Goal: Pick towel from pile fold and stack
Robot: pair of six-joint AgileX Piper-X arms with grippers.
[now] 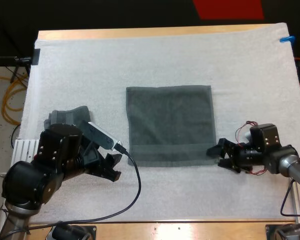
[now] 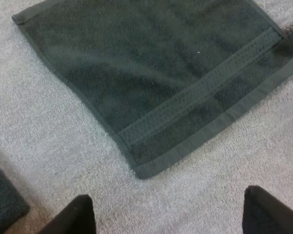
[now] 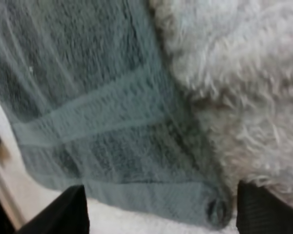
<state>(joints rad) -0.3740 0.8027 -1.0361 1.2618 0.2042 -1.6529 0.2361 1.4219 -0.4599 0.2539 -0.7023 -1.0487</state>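
Scene: Two robot arms bracket the flat towel (image 1: 170, 125), a dark grey-green square spread smooth in the middle of the white mat (image 1: 165, 60) that covers the wooden worktop (image 1: 140, 33).

Left hand: The left hand (image 1: 114, 167) sits high, just off the towel's near left corner, its fingers spread wide with nothing between them. Its wrist view has the corner lying ahead of the fingertips, clear of both.

Right hand: The right hand (image 1: 216, 156) is at the near right corner, fingers also spread and empty. Its wrist view shows the hem's tip just inside one finger.

Stage, as it looks from here: The towel is laid out and the corner pinch for the fold is not yet made.

Risks: The mat's pile is deep and soft, so a finger driven too low could nip mat along with the hem and drag both. The left hand stands farther from its corner than the right, and an uneven pinch would likely skew the fold. A shallow bite on the thin hem could slip out on the lift.

Count: Two towels, the flat one and a second towel (image 1: 67, 116) folded at the left, partly hidden behind the left arm. Two hands. One mat.
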